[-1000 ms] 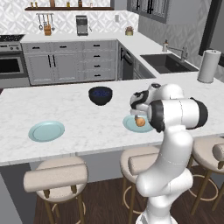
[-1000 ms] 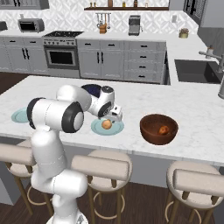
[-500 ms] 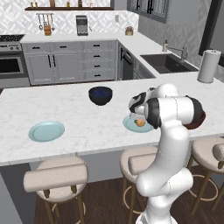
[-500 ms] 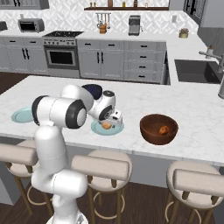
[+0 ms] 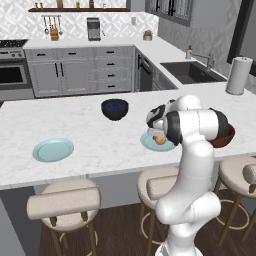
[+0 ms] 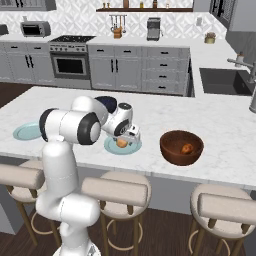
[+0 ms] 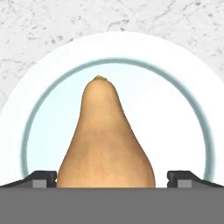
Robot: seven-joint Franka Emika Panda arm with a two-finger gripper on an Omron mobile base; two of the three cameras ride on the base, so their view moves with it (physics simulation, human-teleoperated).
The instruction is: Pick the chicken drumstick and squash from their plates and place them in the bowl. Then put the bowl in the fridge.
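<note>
A tan pear-shaped squash [image 7: 105, 140] lies on a pale teal plate [image 7: 183, 87], stem end pointing away from the hand. My gripper [image 7: 111, 177] is open just above it, one fingertip [image 7: 41, 177] on each side of its fat end. From the base, the gripper [image 6: 129, 137] hovers over the squash [image 6: 121, 143] on its plate [image 6: 111, 148]. The chicken drumstick [image 6: 186, 148] lies inside the reddish-brown bowl [image 6: 172, 150] to the right. The second plate [image 5: 52, 149] sits bare at the left. The fridge is out of view.
A small dark navy bowl [image 5: 115, 109] stands behind the squash plate on the marble island. Padded stools [image 5: 62, 202] line the near edge. A sink [image 5: 187, 71] and a paper towel roll [image 5: 237, 75] are at the far right.
The hand has come down closer over the squash and its plate. Its jaws stay wide and the squash has not moved.
</note>
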